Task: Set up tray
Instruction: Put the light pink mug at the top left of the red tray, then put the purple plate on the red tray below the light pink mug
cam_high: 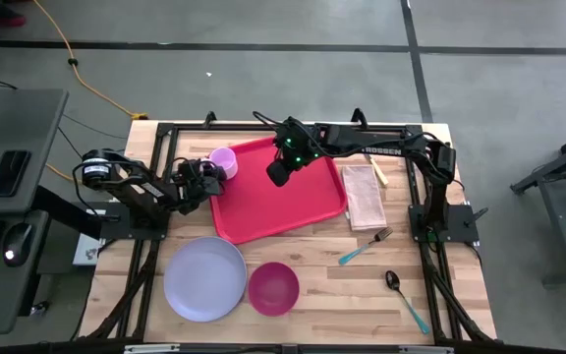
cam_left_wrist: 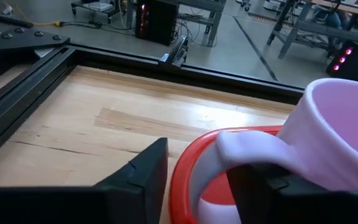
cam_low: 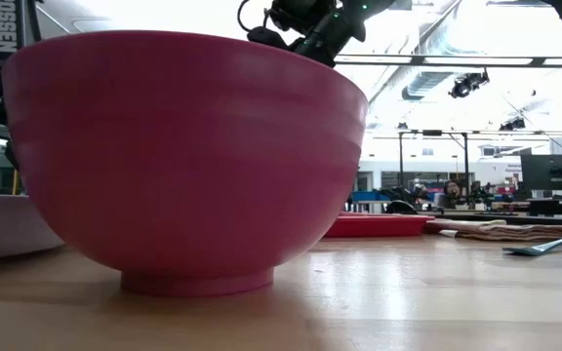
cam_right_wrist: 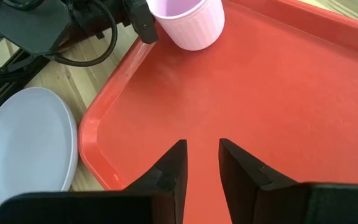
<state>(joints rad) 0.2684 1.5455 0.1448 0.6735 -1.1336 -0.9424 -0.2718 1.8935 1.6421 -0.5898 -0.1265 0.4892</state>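
Wooden table (cam_high: 303,258) carries the tray (cam_high: 293,206), likely light, stiff, slick; grip its rim. Left gripper (cam_high: 207,175) open around the cup (cam_high: 223,159) handle at its corner; right gripper (cam_right_wrist: 201,163) part-open, empty above it.

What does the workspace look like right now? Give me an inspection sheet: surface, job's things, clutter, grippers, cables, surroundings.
Surface: wooden table inside a black frame.
Job's things: red tray flat at table centre; lavender cup standing upright in its far left corner; lavender plate and pink bowl on the table near the front edge; napkin, fork and spoon right of the tray.
Clutter: nothing seen.
Grippers: left gripper at the cup's handle, jaws open around it; right gripper hovering over the tray, jaws apart, empty.
Cables: yellow cord on the floor beyond the table.
Surroundings: desk with keyboard and mouse at left; workshop benches behind.
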